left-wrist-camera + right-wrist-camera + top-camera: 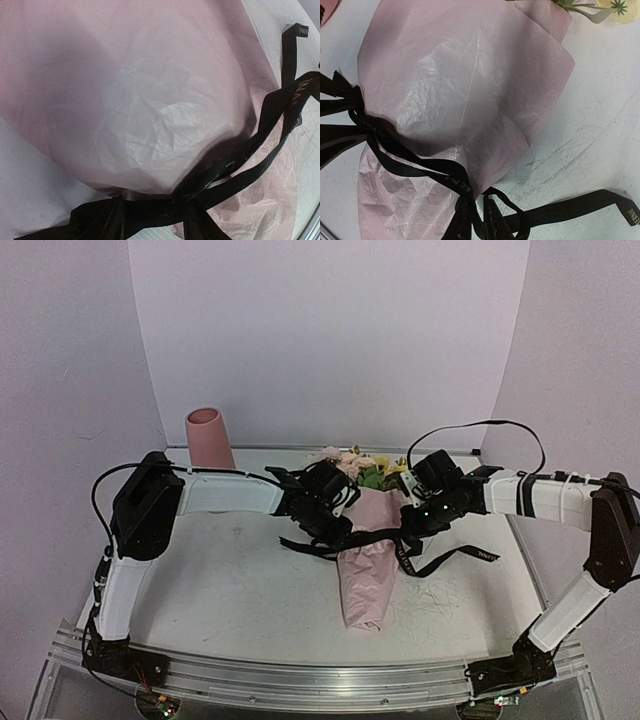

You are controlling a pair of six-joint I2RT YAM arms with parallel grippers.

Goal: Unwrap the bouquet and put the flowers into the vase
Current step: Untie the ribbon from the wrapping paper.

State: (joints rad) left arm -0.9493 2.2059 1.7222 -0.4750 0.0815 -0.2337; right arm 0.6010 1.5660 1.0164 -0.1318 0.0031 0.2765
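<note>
The bouquet lies on the white table, blooms toward the back wall. Its pink, cream and yellow flowers stick out of a crinkled pink paper cone. A black ribbon crosses the cone's waist, with a loose tail trailing right. My left gripper sits at the cone's left side, its fingers apart, and the ribbon is draped across them. On the right, my right gripper is shut on a strand of the ribbon. The pink vase stands upright at the back left.
White walls close in the back and both sides. An aluminium rail runs along the near edge by the arm bases. A black cable loops above the right arm. A yellow bloom lies just past the paper's edge.
</note>
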